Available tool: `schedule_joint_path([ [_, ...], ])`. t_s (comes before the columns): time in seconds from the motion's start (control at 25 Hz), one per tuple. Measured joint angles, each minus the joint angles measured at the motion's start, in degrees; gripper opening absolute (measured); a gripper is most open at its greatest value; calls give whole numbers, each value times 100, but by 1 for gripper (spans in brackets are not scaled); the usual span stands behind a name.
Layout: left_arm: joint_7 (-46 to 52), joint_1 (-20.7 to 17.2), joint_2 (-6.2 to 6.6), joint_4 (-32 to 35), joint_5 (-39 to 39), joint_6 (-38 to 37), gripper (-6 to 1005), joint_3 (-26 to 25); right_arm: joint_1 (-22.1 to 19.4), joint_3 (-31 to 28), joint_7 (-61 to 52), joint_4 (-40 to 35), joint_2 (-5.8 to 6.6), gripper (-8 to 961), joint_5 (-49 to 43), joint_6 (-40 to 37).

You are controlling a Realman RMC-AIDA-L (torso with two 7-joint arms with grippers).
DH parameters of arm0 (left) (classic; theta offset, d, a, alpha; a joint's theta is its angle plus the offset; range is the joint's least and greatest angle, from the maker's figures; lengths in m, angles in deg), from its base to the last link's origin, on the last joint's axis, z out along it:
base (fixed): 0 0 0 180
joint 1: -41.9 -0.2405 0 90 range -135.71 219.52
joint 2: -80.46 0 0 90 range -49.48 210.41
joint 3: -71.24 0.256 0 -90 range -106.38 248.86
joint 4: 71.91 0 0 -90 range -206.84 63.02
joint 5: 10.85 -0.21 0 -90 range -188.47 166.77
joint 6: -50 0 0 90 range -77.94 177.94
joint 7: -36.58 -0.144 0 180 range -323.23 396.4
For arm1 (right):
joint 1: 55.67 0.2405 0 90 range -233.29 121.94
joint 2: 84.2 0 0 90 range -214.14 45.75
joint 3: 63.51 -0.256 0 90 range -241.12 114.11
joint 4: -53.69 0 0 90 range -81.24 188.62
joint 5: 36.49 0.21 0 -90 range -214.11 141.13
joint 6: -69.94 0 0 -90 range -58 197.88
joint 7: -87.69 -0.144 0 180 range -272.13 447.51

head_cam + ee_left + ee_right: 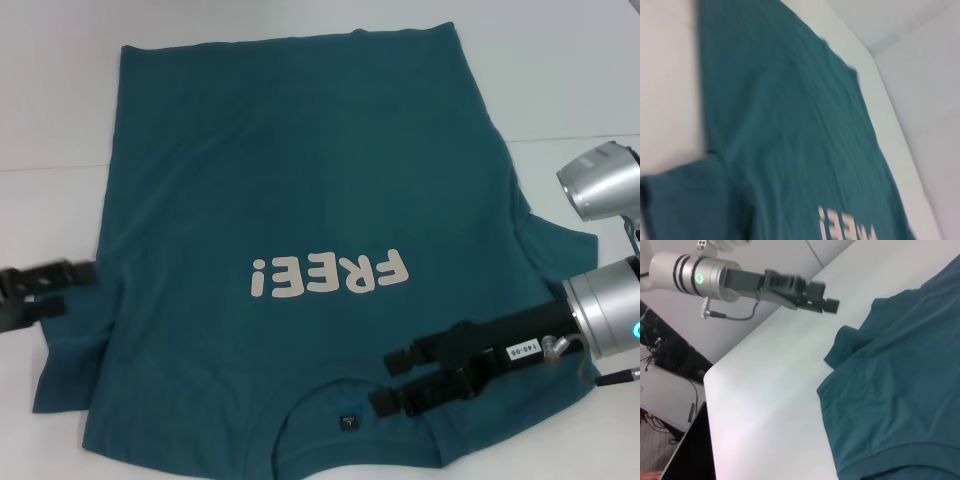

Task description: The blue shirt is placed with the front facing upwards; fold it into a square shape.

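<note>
Right pincer (385,382) hovers with jaws apart over the blue shirt (300,200), right by the collar and below the FREE! lettering (330,275). Left pincer (85,285) sits at the shirt's left edge near the sleeve; its jaws are open. Shirt lies flat, front up, on the white table (50,100).

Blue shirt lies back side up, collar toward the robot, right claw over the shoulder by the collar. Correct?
Not quite: the blue shirt lies front side up; the head view shows the white FREE! lettering on top. The rest holds: the collar is toward the robot, and the right claw is over the shoulder beside it.
</note>
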Motion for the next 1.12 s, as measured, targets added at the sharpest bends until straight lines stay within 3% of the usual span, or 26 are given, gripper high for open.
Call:
schedule_joint_path([
  [0.2,861,-21,129,-308,-156,178,855,-341,26,-13,-70,1,21,914,1,-1],
  [0.8,1059,52,182,-938,-745,1082,843,-392,5,-21,-79,45,18,913,1,22],
  [1.12,1030,69,173,-1052,-751,1120,795,-321,-14,-18,-69,49,22,913,1,56],
])
